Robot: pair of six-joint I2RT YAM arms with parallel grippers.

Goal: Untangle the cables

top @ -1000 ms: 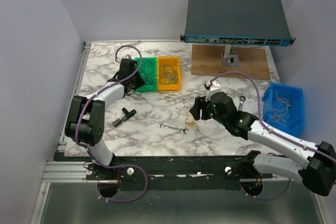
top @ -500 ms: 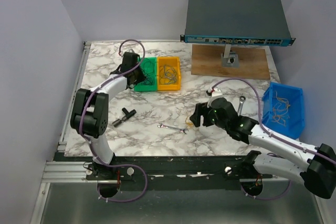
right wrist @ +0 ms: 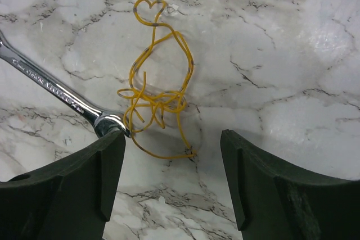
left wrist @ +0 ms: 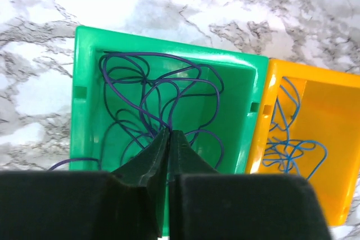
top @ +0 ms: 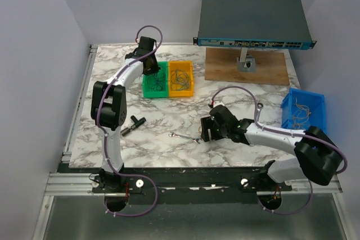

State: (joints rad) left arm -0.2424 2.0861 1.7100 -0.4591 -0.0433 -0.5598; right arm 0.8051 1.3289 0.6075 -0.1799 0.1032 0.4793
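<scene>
Movement first: the left arm has swung farther out than a moment ago, and the left gripper [left wrist: 169, 136] now hangs over a green plastic bin [left wrist: 84, 94]. Its jaws are pressed together where thin purple cables [left wrist: 160, 123] loop up to its tips; whether a strand is caught I can't tell. Blue cables [left wrist: 292, 150] lie in the adjoining orange bin [left wrist: 343, 139]. The right gripper [right wrist: 171, 139] has dropped low, fingers spread either side of a kinked yellow cable [right wrist: 157, 102] on veined marble [right wrist: 292, 54], with a steel wrench [right wrist: 50, 85] touching it.
</scene>
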